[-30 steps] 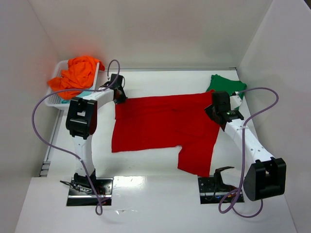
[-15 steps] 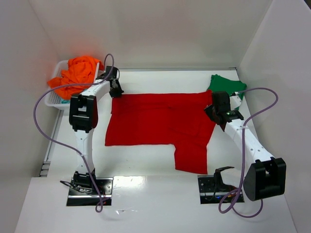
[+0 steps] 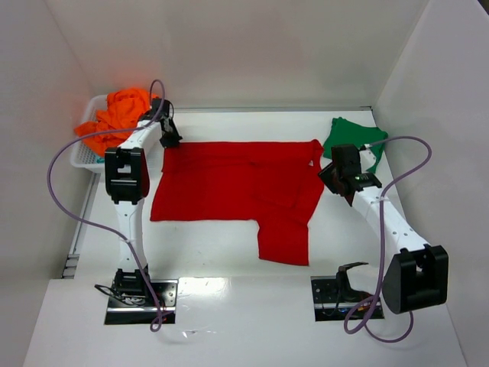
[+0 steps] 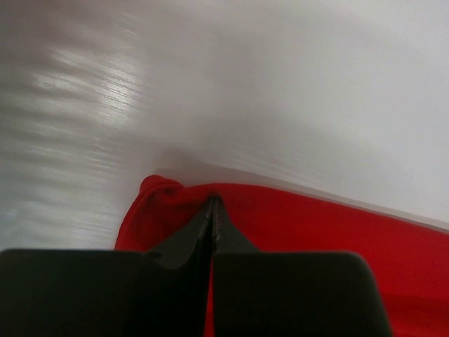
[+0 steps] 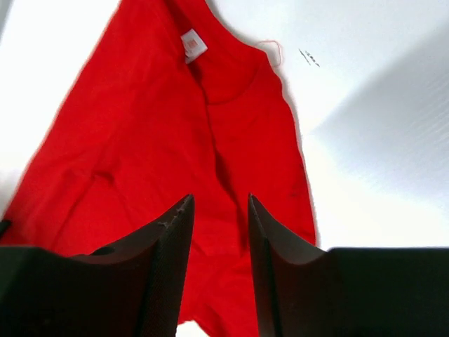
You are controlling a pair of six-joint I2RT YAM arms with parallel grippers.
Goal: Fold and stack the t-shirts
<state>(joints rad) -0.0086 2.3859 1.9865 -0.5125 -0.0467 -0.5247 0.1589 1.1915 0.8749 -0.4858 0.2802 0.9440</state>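
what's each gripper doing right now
left gripper: closed, pinching a corner of the red t-shirt
right gripper: open, holding nothing

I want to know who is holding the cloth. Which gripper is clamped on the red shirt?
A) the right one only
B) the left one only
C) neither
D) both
B: the left gripper is shut on a bunched corner of the red shirt, while the right gripper hangs open, gripping nothing.
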